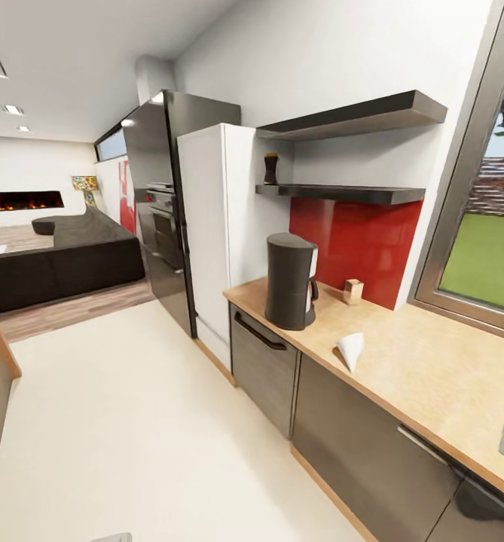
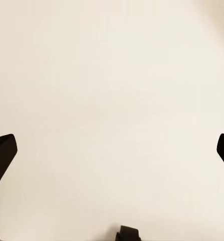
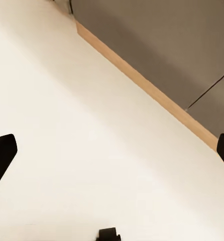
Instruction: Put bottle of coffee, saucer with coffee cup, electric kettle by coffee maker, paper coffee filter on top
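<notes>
The tall grey coffee maker [image 1: 290, 281] stands on the light wood kitchen countertop [image 1: 425, 376] near its left end. A white paper coffee filter [image 1: 351, 350] lies on the counter to its right. The dark bottle of coffee [image 1: 270, 168] with a brown cap stands at the left end of the lower black kitchen shelf [image 1: 357, 194]. My left gripper [image 2: 114, 150] is open over bare cream floor. Over floor beside the cabinet base my right gripper [image 3: 114, 150] is open too. Both hold nothing.
A small tan box [image 1: 352, 291] sits against the red backsplash. A white fridge [image 1: 214, 233] and a dark oven tower [image 1: 161, 203] stand left of the counter. Grey cabinet fronts [image 1: 342, 421] run under the worktop. Wide cream floor [image 1: 131, 421] lies on the left, a dark sofa [image 1: 63, 260] beyond.
</notes>
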You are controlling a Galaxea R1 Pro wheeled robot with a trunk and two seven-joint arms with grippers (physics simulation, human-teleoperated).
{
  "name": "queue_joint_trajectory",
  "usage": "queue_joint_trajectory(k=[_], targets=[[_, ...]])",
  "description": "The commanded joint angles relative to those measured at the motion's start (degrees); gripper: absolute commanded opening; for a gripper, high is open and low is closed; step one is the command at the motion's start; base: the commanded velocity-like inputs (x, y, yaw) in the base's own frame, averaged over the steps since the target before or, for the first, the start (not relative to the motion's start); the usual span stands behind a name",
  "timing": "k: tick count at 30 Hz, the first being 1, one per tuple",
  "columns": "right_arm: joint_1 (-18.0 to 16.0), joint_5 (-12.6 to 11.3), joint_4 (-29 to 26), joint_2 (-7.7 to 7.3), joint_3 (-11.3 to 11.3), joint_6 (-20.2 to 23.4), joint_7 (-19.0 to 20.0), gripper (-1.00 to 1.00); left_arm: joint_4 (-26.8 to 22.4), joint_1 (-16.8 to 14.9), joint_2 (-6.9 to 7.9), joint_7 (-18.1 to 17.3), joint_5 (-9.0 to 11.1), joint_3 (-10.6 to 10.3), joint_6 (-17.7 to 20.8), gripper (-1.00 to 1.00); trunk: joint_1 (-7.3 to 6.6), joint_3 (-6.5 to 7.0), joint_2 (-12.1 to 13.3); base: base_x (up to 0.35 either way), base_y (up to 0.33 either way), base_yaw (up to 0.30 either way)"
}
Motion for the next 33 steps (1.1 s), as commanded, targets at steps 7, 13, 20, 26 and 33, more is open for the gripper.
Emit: queue_joint_trajectory(k=[7, 13, 20, 26, 33], targets=[[0.0, 0.0, 0.0, 0.20, 0.0, -0.2, 0.0, 1.00, 0.2, 0.1, -0.30, -0.1, -2.2, -0.1, 0.0, 1.00, 0.04, -0.01, 0.0, 0.096, 0.017, -0.265], [0.0, 0.1, 0.7, -0.81, -0.1, -0.1, -0.2, 1.00, 0.7, 5.7, -0.18, -0.1, -8.7, -0.3, 0.9, 1.00, 0.04, -0.01, 0.0, 0.003, 0.000, -0.267], [0.0, 0.1, 4.8, -0.66, 0.1, 0.3, -0.2, 1.00, 2.5, 9.3, -0.02, 1.6, -9.4, -0.3, 10.6, 1.00, 0.04, -0.01, 0.0, 0.000, 0.000, -0.267], [0.0, 0.0, 13.0, -0.48, 0.0, 1.5, -0.3, 1.00, 2.8, 10.4, -0.10, 7.6, -9.5, -0.3, 16.7, 1.00, 0.04, -0.01, 0.0, 0.000, 0.000, -0.249], [0.0, 0.0, 20.4, -0.47, 0.1, 3.9, 0.1, 1.00, 2.8, 10.7, -0.44, 8.8, -9.5, -0.4, 17.6, 1.00, 0.04, -0.01, 0.0, 0.003, 0.000, -0.062]])
